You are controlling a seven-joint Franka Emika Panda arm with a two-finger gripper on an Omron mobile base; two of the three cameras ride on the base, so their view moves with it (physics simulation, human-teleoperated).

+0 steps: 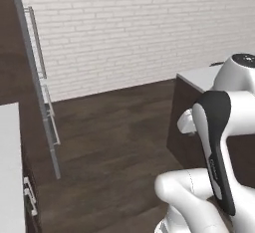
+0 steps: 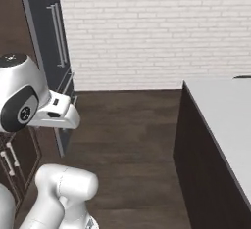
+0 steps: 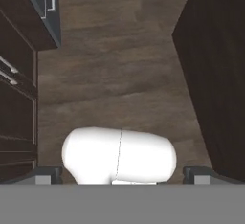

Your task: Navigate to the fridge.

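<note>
The fridge (image 2: 45, 37) is a tall matte grey unit at the far left, ahead of me, with two long vertical silver handles (image 2: 59, 33). From the left base view the fridge (image 1: 35, 77) is seen almost edge-on, its bar handle and lower drawer handles (image 1: 51, 120) sticking out to the right. Its bottom corner (image 3: 47, 5) appears at the top left of the hand view. My gripper (image 3: 122, 174) points down at the wooden floor, folded close to my body. It is open, its fingertips (image 3: 49, 173) far apart with nothing between them.
A dark island with a pale top (image 2: 220, 115) stands to my right, also seen as the island (image 1: 196, 80). Brown cabinets with drawer handles (image 2: 7, 162) and a light counter (image 1: 10, 167) line the left. Open wooden floor (image 1: 114, 137) leads to a white brick wall (image 1: 129, 28).
</note>
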